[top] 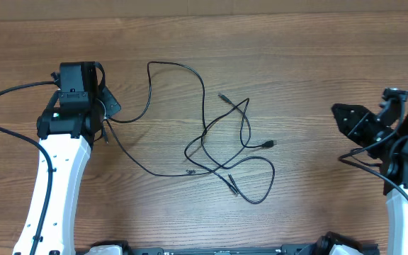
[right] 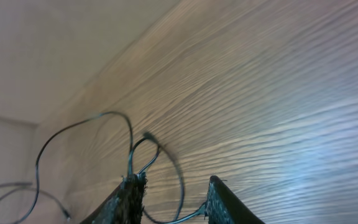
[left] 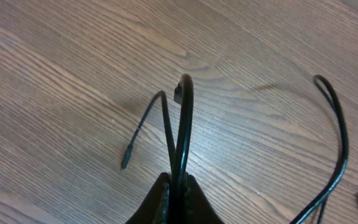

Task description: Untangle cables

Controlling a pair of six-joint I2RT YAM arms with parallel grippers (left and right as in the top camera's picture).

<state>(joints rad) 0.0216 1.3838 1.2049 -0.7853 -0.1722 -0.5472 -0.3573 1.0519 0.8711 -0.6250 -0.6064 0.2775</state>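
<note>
The cables (top: 205, 131) lie in a loose knot near the middle of the wooden tabletop (top: 296, 57), and everything else is placed from that knot. Several thin black strands cross one another there, with small plug ends poking out on its far side, its right side and its near side. One long strand leaves the knot at the top, arcs over, drops and runs off to the left – straight into the left end effector (top: 108, 110).

That left end effector sits well to the left of the knot. In its wrist view the end effector (left: 176, 193) has its fingers pressed together on a cable (left: 184, 124). The strand rises from between them in a narrow loop with a plug at its top. A second strand bends away beside it and ends in a small plug hanging above the wood. A further strand curves past on the knot's side of the picture.

The right end effector (top: 346, 120) is well to the right of the knot, apart from every strand. Its wrist view shows the end effector (right: 173, 186) with a clear gap between the fingers – partly open and holding nothing – while the cables (right: 98, 114) appear beyond it as thin arcs and loops on the wood.
</note>
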